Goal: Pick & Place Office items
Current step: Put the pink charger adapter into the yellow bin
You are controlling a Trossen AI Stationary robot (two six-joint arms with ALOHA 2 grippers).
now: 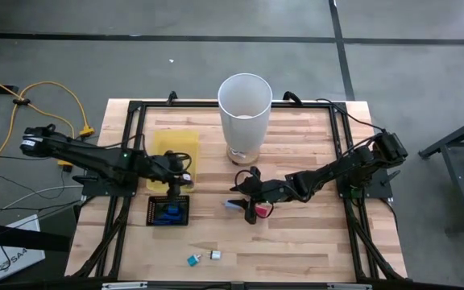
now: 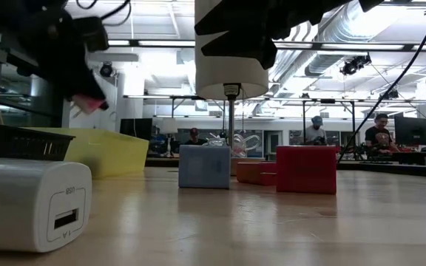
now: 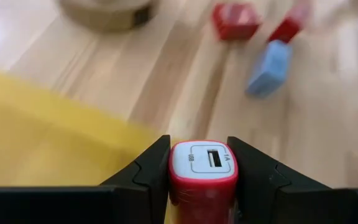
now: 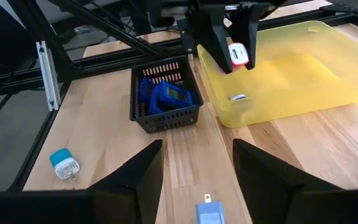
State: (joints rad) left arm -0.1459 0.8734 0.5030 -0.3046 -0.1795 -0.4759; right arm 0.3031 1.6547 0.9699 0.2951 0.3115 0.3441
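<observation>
Over the yellow tray's (image 4: 303,74) near edge, at nine o'clock on the table (image 1: 296,242), the left tool (image 4: 235,53) hangs clamped on a red-and-white charger (image 3: 202,171). The right tool (image 4: 194,171), fingers apart, hovers mid-table above a light blue charger (image 4: 209,214).

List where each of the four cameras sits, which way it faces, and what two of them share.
High: overhead, looking down; both arms, white cylindrical bin.
Low: at tabletop height, looking level across; white USB charger nearest.
Left wrist: behind left gripper, shut on pink-rimmed white charger.
Right wrist: behind open right gripper, facing yellow plastic tray, black mesh basket.
Shared: both wrist views show that pink charger.
</observation>
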